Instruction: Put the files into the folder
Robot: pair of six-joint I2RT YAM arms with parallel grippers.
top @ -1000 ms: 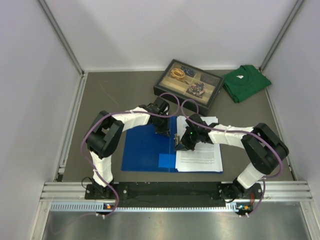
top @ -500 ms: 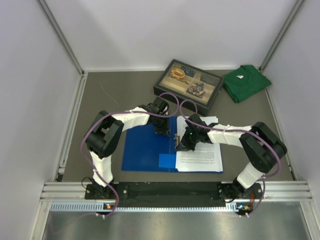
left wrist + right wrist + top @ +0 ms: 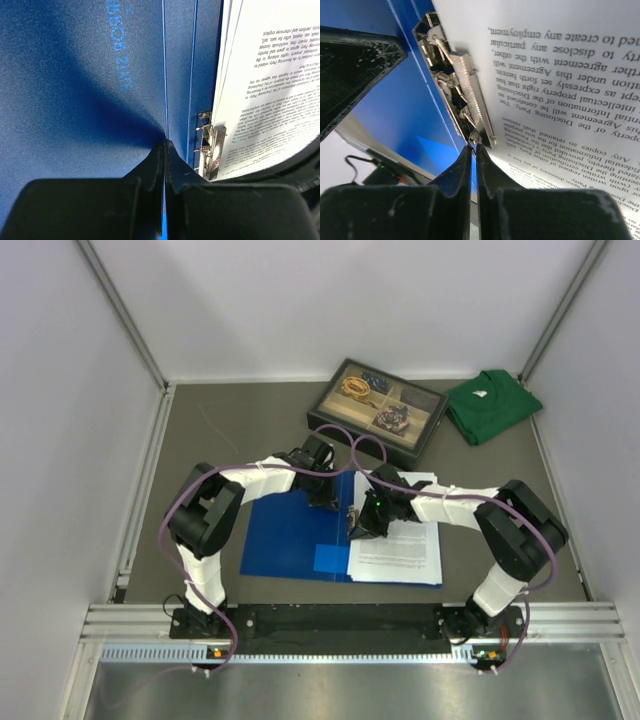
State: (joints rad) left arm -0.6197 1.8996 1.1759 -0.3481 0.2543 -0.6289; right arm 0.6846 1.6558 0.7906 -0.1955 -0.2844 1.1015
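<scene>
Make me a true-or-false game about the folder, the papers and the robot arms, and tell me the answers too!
1. The folder is blue. True.
2. The papers lie on the folder's left half. False: they lie on its right half.
3. The left tool and the right tool are both shut. True.
4. The shirt is red. False: it is green.
5. The right tool's tip is beside the metal clip. True.
6. The tray sits on top of the folder. False: it lies on the table, beyond the folder.

Blue folder point(image 3: 290, 535) open flat; printed files point(image 3: 398, 550) stacked on right half.
</scene>
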